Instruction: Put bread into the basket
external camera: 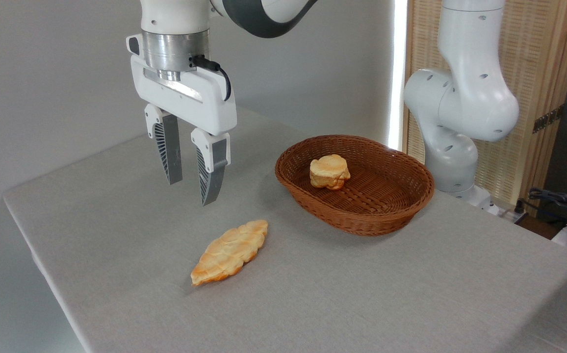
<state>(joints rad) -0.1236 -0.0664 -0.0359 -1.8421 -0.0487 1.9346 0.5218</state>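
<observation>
The task is judged to be at its beginning, since the main step is not yet done. At the left, the pincer [191,193] is held in the air above the grey worktop [116,235], pointed downward. Its two ribbed fingers [170,149] are seen apart with an empty gap between them, so the pincer is released and nothing is carried in it.

Below it and a little to the right, the bread [229,252] is found lying flat on the worktop. It is a long, leaf-shaped golden pastry with pointed ends and a scored top, laid on a diagonal. It is not touched by the pincer, and it is set apart from the basket [357,218], outside its rim.

Further to the right, the oval brown wicker basket is placed on the worktop. A small round bun [329,171] is already seen inside it, near the left part of its bottom; much of the bottom is left free. Behind the basket, the white base of the robot arm [452,122] is seen.

What is left, by this judgement: the pincer must be lowered over the bread, closed on it, and the bread must be lifted, carried to the right and released in the basket.

No brand, label or readable writing is found anywhere in the view.
</observation>
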